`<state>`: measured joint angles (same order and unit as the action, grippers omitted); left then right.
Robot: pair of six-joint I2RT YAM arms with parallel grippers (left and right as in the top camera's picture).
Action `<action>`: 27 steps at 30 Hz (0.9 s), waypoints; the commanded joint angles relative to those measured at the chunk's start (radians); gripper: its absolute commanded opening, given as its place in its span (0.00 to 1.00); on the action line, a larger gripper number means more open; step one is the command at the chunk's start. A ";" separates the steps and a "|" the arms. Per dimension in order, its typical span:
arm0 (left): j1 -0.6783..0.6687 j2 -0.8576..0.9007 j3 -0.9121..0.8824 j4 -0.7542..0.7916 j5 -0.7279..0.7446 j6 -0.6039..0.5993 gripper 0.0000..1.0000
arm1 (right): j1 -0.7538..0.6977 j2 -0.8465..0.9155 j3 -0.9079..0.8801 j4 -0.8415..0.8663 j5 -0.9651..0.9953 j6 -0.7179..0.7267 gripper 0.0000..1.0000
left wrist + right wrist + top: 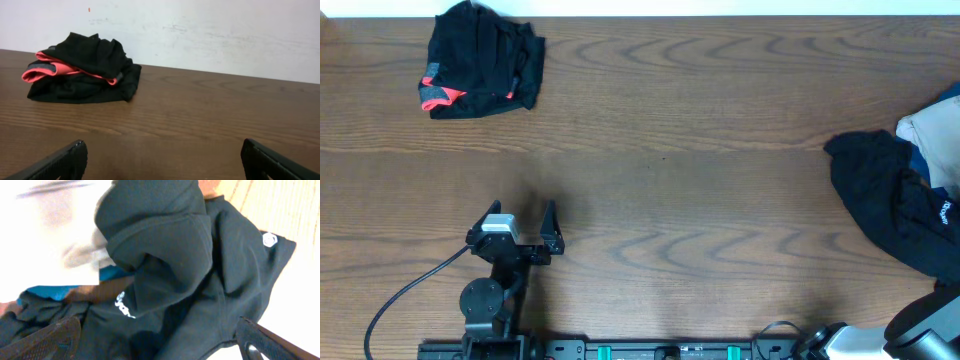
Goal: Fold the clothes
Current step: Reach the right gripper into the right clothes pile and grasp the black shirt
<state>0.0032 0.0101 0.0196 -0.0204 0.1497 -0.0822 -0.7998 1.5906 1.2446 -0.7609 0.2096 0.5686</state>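
A black bundle (480, 62) with coral trim is noted at the far-left corner of the tabletop (700, 130), seemingly folded, while a crumpled black garment (890, 195) with white print at the right edge is left to do (left hand (520, 215) and right hand (157, 327) are seen wide open, nothing gripped).

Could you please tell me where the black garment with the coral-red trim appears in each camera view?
Overhead: the black garment with coral-red trim lies bunched at the upper left.
Left wrist: the garment is upper left, before the white wall.
Right wrist: not in it; another black garment with a white logo fills it.
Shared landmark: the brown wooden table.
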 commanded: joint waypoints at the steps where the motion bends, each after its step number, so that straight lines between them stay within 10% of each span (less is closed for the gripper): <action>1: -0.005 -0.006 -0.016 -0.035 0.014 -0.005 0.98 | -0.002 0.003 0.016 0.016 -0.008 -0.020 0.99; 17: -0.005 -0.006 -0.016 -0.035 0.014 -0.005 0.98 | -0.002 0.224 0.016 0.121 0.026 -0.020 0.90; 27: -0.005 -0.006 -0.016 -0.035 0.014 -0.005 0.98 | -0.002 0.245 0.016 0.128 0.023 -0.024 0.26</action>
<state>0.0032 0.0101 0.0196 -0.0200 0.1497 -0.0822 -0.8001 1.8450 1.2446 -0.6338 0.2226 0.5434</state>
